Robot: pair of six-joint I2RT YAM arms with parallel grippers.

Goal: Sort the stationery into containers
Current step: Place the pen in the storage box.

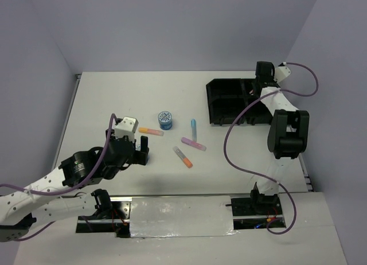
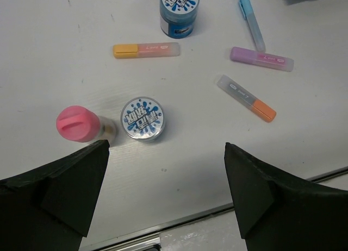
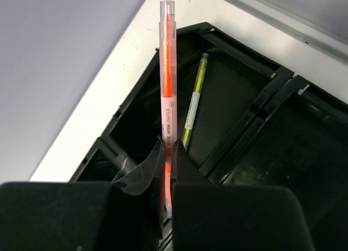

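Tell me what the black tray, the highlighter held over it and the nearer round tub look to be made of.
Black tray: likely moulded plastic, semi-gloss; its thin walls catch soft highlights.
Orange highlighter, gripped by the right pincer: clear glossy plastic barrel, orange core showing through.
Round tub: glossy printed lid with a silvery rim; plastic or metal, cannot tell.

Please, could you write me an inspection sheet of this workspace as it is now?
surface: white table, a few small marks.
job's things: black tray holds a yellow pen; four markers, two blue tubs and a pink-capped bottle are on the table.
clutter: nothing seen.
grippers: left gripper open, above the table near a tub; right gripper shut on an orange highlighter over the tray.
cables: purple cables loop along both arms.
surroundings: plain grey walls.
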